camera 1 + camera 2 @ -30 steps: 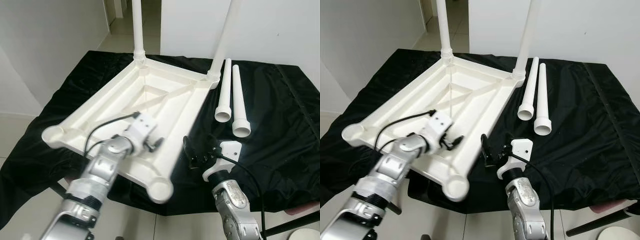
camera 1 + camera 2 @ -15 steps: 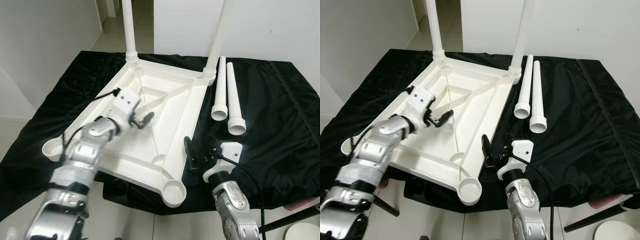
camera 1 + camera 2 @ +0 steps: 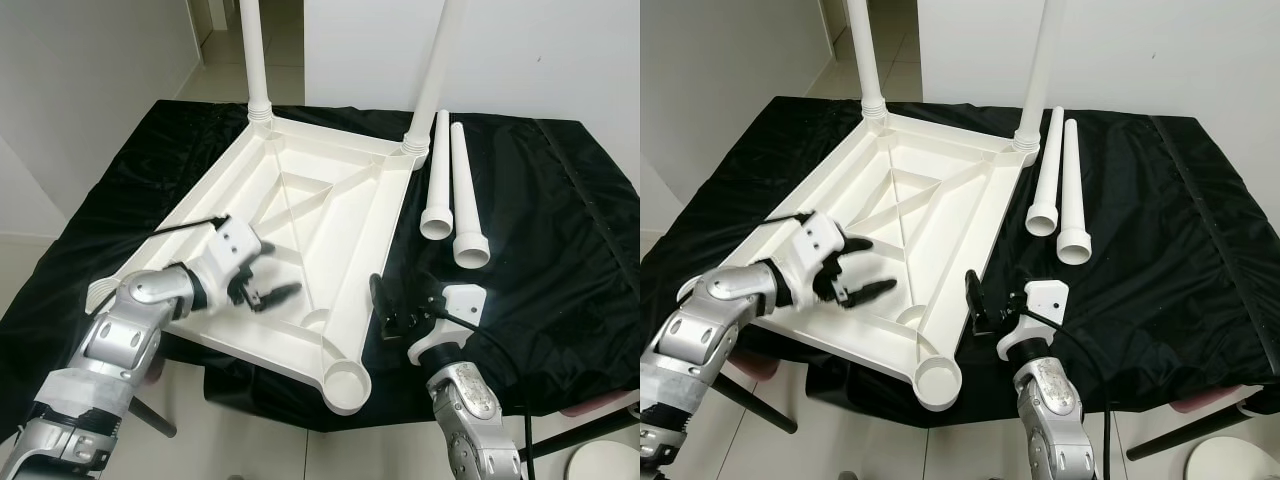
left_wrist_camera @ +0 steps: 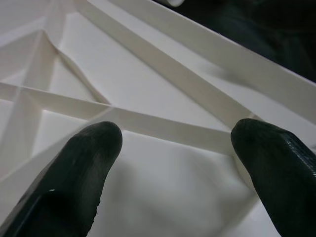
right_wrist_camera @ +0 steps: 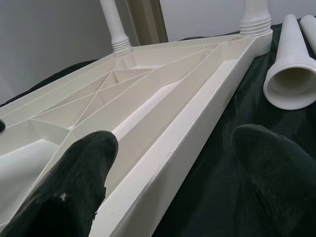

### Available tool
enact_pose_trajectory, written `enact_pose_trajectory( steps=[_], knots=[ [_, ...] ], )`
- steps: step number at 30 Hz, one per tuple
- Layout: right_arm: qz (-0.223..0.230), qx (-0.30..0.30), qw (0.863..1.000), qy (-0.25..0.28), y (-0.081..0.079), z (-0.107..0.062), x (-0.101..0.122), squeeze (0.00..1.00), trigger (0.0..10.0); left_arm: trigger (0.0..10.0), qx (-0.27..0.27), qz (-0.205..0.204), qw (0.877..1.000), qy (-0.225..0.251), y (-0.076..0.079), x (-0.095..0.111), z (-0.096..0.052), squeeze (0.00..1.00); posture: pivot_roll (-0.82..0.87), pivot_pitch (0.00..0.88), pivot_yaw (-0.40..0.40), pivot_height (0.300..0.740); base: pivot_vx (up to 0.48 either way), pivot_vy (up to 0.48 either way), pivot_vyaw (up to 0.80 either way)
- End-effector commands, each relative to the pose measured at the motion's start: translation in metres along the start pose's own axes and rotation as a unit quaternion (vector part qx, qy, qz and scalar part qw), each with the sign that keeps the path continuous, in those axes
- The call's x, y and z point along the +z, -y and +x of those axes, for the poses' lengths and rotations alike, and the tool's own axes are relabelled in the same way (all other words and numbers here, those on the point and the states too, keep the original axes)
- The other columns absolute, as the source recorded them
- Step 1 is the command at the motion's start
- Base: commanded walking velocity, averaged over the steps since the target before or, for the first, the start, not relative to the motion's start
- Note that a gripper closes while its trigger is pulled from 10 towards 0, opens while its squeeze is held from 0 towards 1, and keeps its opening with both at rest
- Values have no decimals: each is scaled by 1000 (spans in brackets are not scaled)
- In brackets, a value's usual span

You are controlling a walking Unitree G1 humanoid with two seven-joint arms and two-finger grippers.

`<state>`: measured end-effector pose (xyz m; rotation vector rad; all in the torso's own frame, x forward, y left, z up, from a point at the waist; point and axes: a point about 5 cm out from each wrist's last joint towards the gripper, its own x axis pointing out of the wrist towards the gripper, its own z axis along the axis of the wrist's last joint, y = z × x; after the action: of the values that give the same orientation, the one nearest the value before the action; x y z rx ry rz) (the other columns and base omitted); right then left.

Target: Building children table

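A white plastic tabletop (image 3: 330,215) lies upside down on a table draped in black cloth (image 3: 560,250). Two white legs (image 3: 253,60) (image 3: 437,70) stand upright in its far corner sockets. Two loose legs (image 3: 438,175) (image 3: 463,185) lie side by side on the cloth to its right. The near corner socket (image 3: 345,383) is empty and overhangs the table's front edge. My left gripper (image 3: 265,290) hovers open over the near-left ribs of the tabletop, holding nothing. My right gripper (image 3: 395,310) stands open just right of the tabletop's long rim (image 5: 163,158), empty.
The cloth hangs over the table's front edge, with tiled floor below. White walls close in on the left and behind, and a doorway opens at the back. A round white object (image 3: 605,465) sits on the floor at the near right.
My left gripper swung from the near edge up over the tabletop's middle, then back toward the near-left ribs. The tabletop settled slightly. The right gripper stayed put.
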<state>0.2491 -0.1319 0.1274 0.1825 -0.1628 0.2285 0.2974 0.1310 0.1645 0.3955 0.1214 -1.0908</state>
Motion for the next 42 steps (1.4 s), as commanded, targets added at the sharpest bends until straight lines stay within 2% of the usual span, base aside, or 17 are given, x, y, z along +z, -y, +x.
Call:
enact_pose_trajectory(
  steps=[1,4,14,30,35,37,38,40,41,42],
  knots=[
    [-2,3,1000,-5,0,0,-2,0,10000,10000,-137,6,990,-8,16,-1,-3,0,-13,68,46,740,0,0,0],
    [-4,1,1000,-5,1,-1,-2,0,10000,10000,-162,12,986,-21,24,-7,-2,0,-20,68,47,740,0,0,0],
    [-8,2,1000,-5,3,0,-1,0,10000,10000,-200,12,978,-59,35,-20,-8,0,-24,58,36,740,0,0,0],
    [-12,15,1000,-11,1,0,-3,0,10000,10000,-211,5,973,-90,39,-30,-23,0,-17,50,22,740,0,0,0],
    [-10,20,1000,-13,-1,1,-4,0,10000,10000,-184,22,975,-121,37,-38,-15,0,-18,48,20,740,0,0,0],
    [-11,22,1000,-13,-2,0,-4,0,10000,10000,-126,27,980,-152,25,-46,-3,0,-24,46,23,740,0,0,0],
    [-11,21,1000,-13,-2,0,-4,0,10000,8863,-103,23,981,-163,19,-48,0,0,-28,45,26,740,0,0,0],
    [-11,21,1000,-13,-2,0,-4,0,10000,8863,-103,23,981,-163,19,-48,0,0,-28,45,26,740,0,0,0],
    [-11,21,1000,-13,-2,0,-4,0,10000,10000,-92,21,981,-169,16,-49,1,0,-28,45,26,740,0,0,0],
    [-12,20,1000,-13,-1,-1,-4,0,10000,10000,-88,18,981,-172,14,-49,2,0,-31,44,28,740,0,0,0]
  ],
)
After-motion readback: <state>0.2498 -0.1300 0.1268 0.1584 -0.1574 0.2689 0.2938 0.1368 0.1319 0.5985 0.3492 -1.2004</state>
